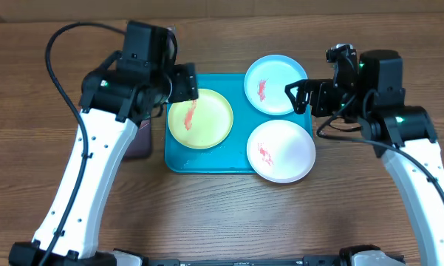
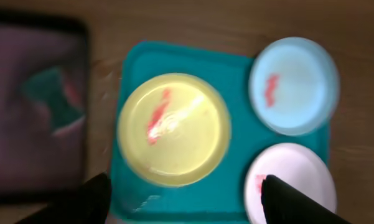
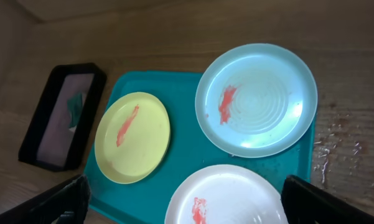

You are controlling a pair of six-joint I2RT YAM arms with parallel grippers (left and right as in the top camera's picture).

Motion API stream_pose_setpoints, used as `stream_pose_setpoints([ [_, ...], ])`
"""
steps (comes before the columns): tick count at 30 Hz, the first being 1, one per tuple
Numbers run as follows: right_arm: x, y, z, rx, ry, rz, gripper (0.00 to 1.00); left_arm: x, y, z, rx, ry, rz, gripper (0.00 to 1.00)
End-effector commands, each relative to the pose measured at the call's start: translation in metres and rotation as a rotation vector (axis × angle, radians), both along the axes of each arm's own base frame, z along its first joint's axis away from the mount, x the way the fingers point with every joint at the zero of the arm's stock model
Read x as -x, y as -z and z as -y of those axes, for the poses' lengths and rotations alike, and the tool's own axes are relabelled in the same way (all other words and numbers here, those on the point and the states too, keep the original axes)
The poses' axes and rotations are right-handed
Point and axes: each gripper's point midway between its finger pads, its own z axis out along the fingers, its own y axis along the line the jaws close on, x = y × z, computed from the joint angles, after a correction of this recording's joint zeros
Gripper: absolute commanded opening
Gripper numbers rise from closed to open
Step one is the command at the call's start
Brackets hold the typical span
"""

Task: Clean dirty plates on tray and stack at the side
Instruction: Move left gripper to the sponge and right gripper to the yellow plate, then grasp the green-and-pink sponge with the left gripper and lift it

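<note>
Overhead, the tray (image 1: pixel 207 160) lies long axis left-right; left end effector (image 2: pixel 187 182) and right end effector (image 3: pixel 185 183) gape empty.

3 plates (image 1: pixel 199 118) on tray (image 1: pixel 207 159); smaller tray (image 3: pixel 53 140) just L of it.

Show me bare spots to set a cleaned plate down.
Widest: bare table in front of the tray. A narrower strip lies behind the tray. Crowded: the tray itself, filled by the yellow plate, blue plate, white plate; black tray sits at its left.
</note>
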Motion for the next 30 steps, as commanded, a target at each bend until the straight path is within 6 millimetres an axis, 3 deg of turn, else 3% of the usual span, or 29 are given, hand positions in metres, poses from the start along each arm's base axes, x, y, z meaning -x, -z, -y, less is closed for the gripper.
stream_pose_setpoints([
  [1, -0.013, 0.014, -0.004, -0.064, 0.059, -0.084, 0.95, -0.010, 0.012, -0.049, -0.103, -0.389, -0.008, 0.77],
  [6, -0.026, 0.042, -0.017, -0.085, 0.069, -0.157, 0.87, -0.025, 0.048, -0.064, -0.232, -0.457, -0.063, 0.78],
  [12, -0.033, 0.066, -0.042, -0.039, 0.030, -0.174, 0.84, -0.047, 0.099, -0.082, -0.318, -0.540, -0.134, 0.67],
  [24, -0.031, 0.092, -0.060, 0.032, 0.009, -0.208, 0.84, -0.085, 0.150, -0.123, -0.318, -0.582, -0.159, 0.68],
  [27, -0.031, 0.092, -0.061, 0.033, 0.009, -0.207, 0.84, -0.087, 0.165, -0.132, -0.305, -0.609, -0.187, 0.54],
  [30, -0.031, 0.093, -0.060, 0.034, 0.009, -0.209, 0.84, -0.086, 0.176, -0.139, -0.277, -0.640, -0.218, 0.52],
])
